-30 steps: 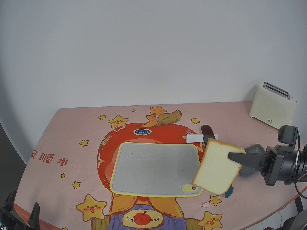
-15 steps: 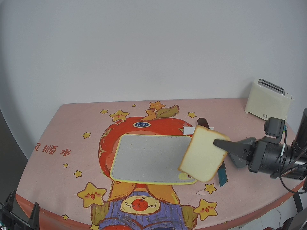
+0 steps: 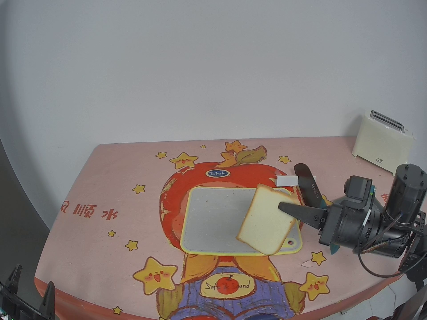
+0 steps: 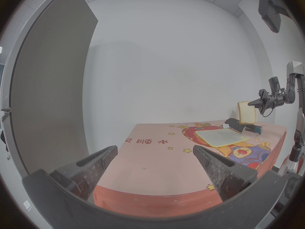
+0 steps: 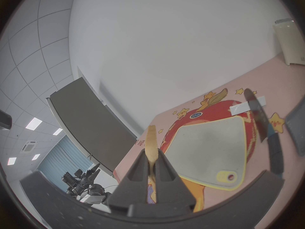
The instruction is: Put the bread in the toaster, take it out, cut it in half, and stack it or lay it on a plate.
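We note the right gripper (image 3: pixel 284 207) clamped on 1 slice of bread (image 3: pixel 266 222), held tilted in the air over the right end of the cutting board (image 3: pixel 213 218). The knife (image 3: pixel 310 186) lies just beside the cutting board, the toaster (image 3: pixel 383 141) well apart. The left gripper (image 4: pixel 155 148) hangs with its fingers spread wide.

Print on the surface (image 3: pixel 338 161) cover: a row of three red characters (image 3: pixel 86 210) near the left edge. A blue oval label (image 3: pixel 218 173) with white lettering sits on the apple picture (image 3: pixel 174 218), just behind the cutting board (image 3: pixel 213 218). A yellow badge (image 3: pixel 227 286) with dark script lettering lies at the near edge. Toaster (image 3: pixel 383 141): small dark mark low on its side, too small to read. Knife (image 3: pixel 310 184) blade: faint pale lettering, illegible.
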You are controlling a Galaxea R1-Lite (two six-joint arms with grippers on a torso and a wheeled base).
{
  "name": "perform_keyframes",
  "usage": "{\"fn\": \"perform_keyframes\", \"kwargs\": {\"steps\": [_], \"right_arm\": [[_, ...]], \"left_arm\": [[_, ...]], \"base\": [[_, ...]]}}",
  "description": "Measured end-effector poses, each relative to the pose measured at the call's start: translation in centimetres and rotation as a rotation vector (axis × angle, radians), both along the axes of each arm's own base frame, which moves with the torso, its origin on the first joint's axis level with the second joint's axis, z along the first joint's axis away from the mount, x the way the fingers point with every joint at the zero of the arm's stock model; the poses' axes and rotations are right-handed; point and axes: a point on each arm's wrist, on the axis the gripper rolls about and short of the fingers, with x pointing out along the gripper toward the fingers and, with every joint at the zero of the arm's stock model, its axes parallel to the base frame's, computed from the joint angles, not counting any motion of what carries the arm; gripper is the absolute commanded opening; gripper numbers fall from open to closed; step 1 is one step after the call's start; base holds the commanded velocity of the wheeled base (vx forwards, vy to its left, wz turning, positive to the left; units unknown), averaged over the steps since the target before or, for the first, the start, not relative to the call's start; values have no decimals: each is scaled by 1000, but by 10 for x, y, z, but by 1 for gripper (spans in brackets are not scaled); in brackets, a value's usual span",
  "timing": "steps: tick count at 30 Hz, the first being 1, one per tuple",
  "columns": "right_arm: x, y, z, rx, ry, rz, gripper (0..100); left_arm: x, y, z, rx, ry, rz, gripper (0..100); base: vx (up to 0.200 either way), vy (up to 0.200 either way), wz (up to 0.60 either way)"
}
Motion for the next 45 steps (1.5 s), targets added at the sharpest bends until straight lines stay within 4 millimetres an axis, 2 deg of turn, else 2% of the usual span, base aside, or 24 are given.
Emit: {"fn": "perform_keyframes", "kwargs": {"steps": [9, 26, 35, 45], "right_arm": [[15, 11, -10, 112, 49, -54, 0], [44, 32, -54, 159, 47, -121, 0], [49, 37, -73, 138, 68, -154, 0], [51, 36, -79, 122, 76, -162, 0]], "left_arm": [[0, 0, 0, -1, 0, 0, 100], [0, 0, 0, -1, 0, 0, 100], [0, 0, 0, -1, 0, 1, 100], [0, 0, 0, -1, 0, 1, 100]], "base": [[0, 0, 0], [0, 0, 0], [0, 0, 0], [0, 0, 0]]}}
